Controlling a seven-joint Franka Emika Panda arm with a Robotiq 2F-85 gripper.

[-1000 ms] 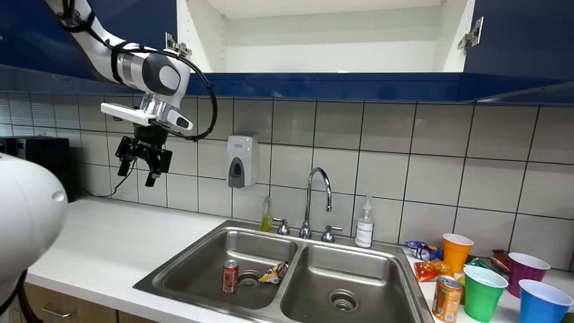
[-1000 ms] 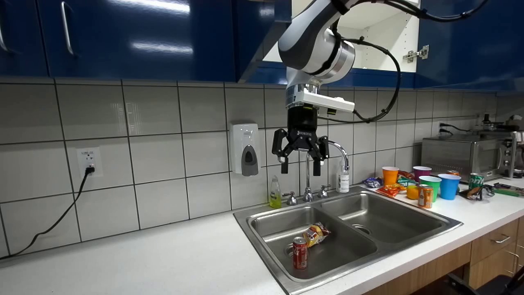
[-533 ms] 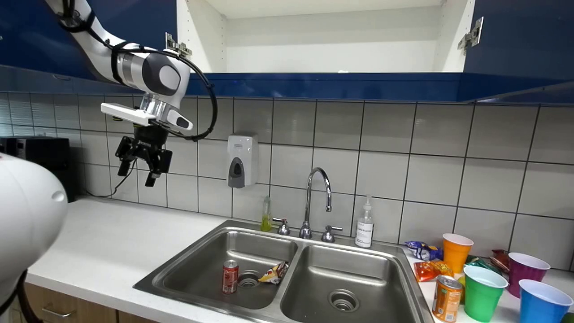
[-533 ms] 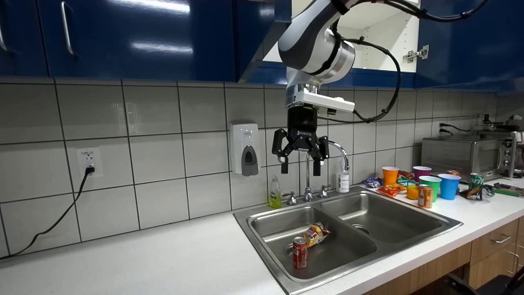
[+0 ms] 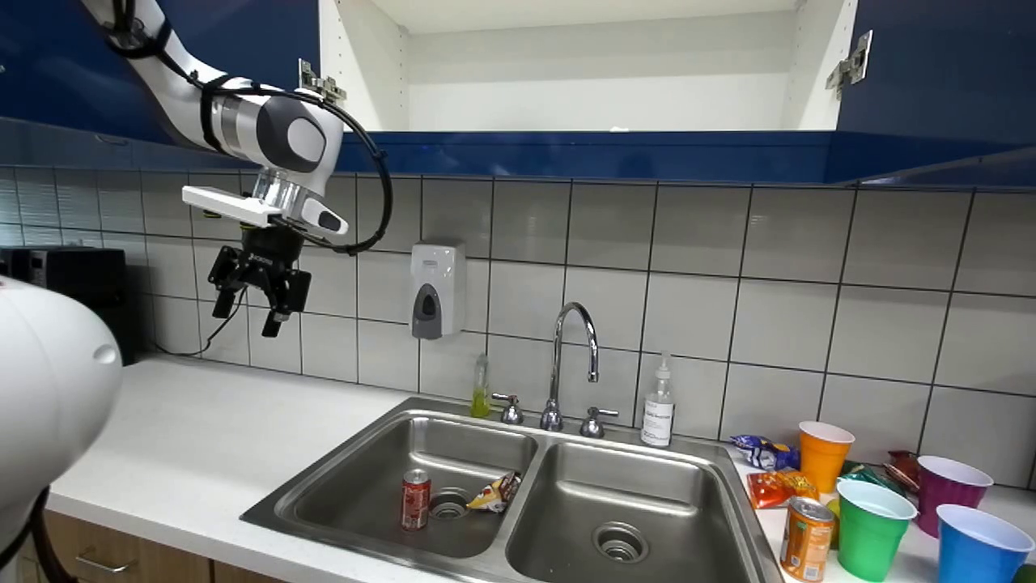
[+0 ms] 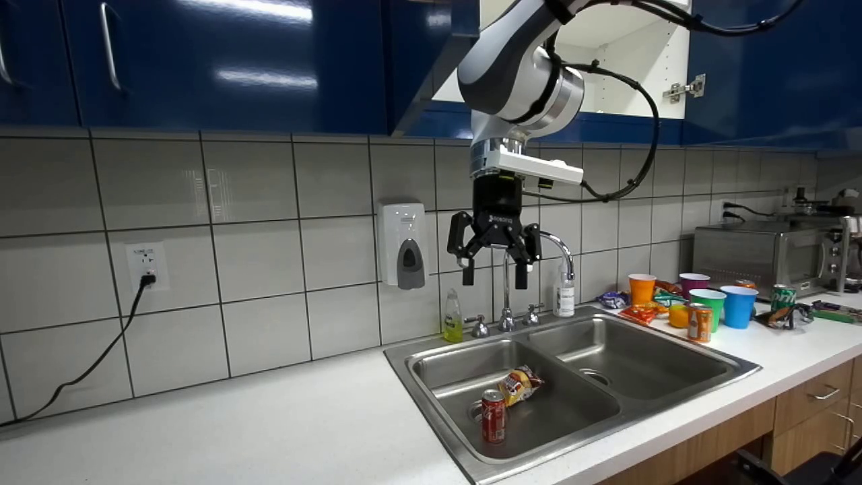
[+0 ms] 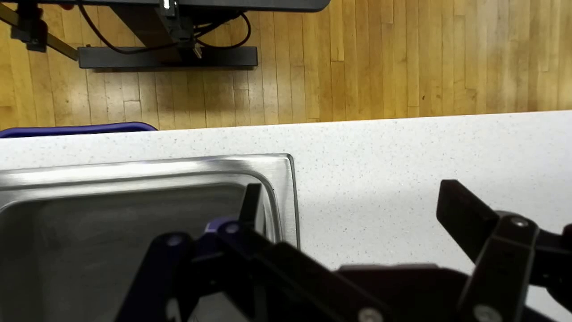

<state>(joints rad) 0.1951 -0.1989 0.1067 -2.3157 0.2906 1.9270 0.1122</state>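
Wrist view: my gripper [image 7: 351,209] stands wide and holds nothing, well above the sink [image 7: 134,172] and the countertop [image 7: 384,179]; no item is lifted, which I judge to be either before a grasp or after a release. Both exterior views show the red can [image 6: 493,424] upright in the basin [image 6: 572,405] nearer the gripper, the snack packet [image 6: 520,385] lying near it; a bottle [image 6: 452,311] contains yellow-green liquid [image 6: 453,332], and what the cups [image 5: 872,538] hold I cannot tell.

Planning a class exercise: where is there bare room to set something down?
Bare: the counter between sink and black box; the basin nearer the cups shows only its drain. Crowded: counter beyond that basin, with cups, cans and wrappers. The other basin holds a red can and a bag.
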